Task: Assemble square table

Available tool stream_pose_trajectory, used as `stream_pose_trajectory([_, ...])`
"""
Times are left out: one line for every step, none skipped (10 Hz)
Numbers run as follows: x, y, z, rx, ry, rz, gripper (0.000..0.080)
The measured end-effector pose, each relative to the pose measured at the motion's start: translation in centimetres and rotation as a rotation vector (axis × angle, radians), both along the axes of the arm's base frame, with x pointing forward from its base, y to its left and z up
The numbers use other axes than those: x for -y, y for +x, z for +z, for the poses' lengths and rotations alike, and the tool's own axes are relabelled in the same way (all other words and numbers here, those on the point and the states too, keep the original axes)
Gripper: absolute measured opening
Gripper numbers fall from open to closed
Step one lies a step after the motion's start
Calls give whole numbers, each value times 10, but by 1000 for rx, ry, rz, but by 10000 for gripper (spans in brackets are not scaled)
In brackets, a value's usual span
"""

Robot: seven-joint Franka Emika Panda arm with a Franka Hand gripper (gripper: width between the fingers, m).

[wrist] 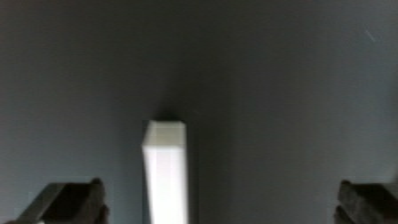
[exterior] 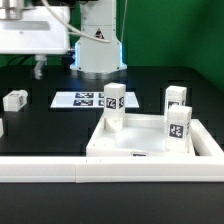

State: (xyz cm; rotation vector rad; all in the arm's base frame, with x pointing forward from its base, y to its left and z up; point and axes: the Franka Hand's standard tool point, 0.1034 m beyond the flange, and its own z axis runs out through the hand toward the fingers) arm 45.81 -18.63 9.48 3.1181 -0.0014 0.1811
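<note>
The white square slab [exterior: 150,142] lies at the exterior view's right. Three white tagged legs stand upright on it: one at the back left corner [exterior: 115,100], one at the back right [exterior: 177,97], one at the front right [exterior: 178,126]. A loose leg [exterior: 14,99] lies on the black table at the left. My gripper [exterior: 38,68] hangs at the far left, above the table and apart from the slab. In the wrist view the gripper [wrist: 221,205] is open wide. A long white piece [wrist: 164,170] lies below between the fingers, nearer one finger [wrist: 71,203]. No tag shows on it.
The marker board [exterior: 85,100] lies flat in front of the robot base [exterior: 97,45]. A long white rail [exterior: 100,172] runs along the front of the table. A small white part [exterior: 1,128] shows at the left edge.
</note>
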Motion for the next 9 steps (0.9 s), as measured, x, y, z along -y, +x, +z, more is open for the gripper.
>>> stream_pose_trajectory([-5,3,1,5,-11,31,649])
stream_pose_trajectory([-8,3,-1,-4,-2,23,649])
stream_pose_trajectory([-9,2,-2,-18,11,14,649])
stream_pose_trajectory([-9,2,-2,-20,13,11,649])
stream_pose_trajectory([-16,-9,-12,-88,41,-35,649])
stream_pose_trajectory([-16,-27,-29,-215,62,-58,649])
stream_pose_trajectory([3,-37,-38,-308,74,-73,649])
stream_pose_trajectory([20,-52,-48,-411,75,-89,649])
stream_pose_trajectory([30,-63,-54,-482,76,-96,649])
